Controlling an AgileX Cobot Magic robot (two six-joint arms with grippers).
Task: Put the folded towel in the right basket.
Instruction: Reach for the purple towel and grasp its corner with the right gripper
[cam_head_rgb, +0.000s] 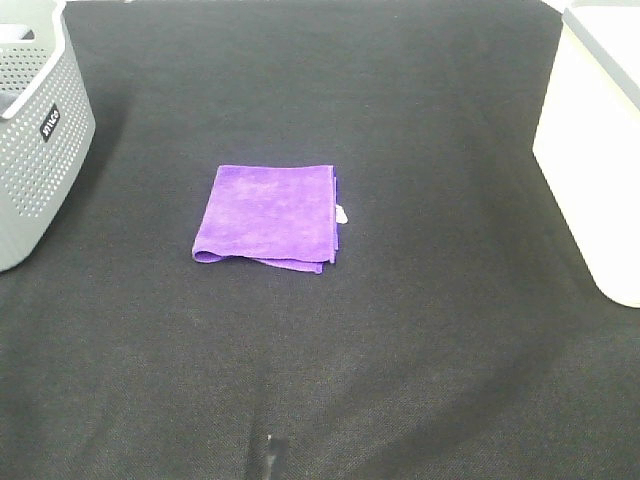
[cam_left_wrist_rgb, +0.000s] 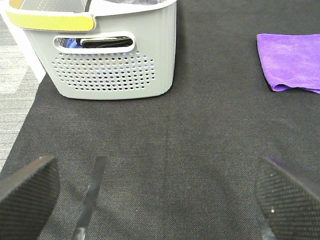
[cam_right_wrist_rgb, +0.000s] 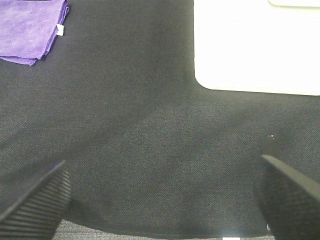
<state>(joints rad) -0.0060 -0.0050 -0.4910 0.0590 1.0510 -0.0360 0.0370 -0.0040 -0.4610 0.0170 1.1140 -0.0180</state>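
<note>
The towel (cam_head_rgb: 268, 215) lies flat mid-table (cam_head_rgb: 420, 360), folded almost square, so no long axis dictates the approach; it sits a touch nearer the grey left basket (cam_head_rgb: 35, 130) than the white right basket (cam_head_rgb: 595, 150). The left fingers (cam_left_wrist_rgb: 27, 192) and the right fingers (cam_right_wrist_rgb: 35, 200) are both spread wide, holding nothing, and both hang well short of the cloth. From the right arm the towel lies ahead and inward, its tag (cam_right_wrist_rgb: 60, 30) edge nearest. Though roughly equidistant, the right arm looks the better choice, since the target basket is on its side.
</note>
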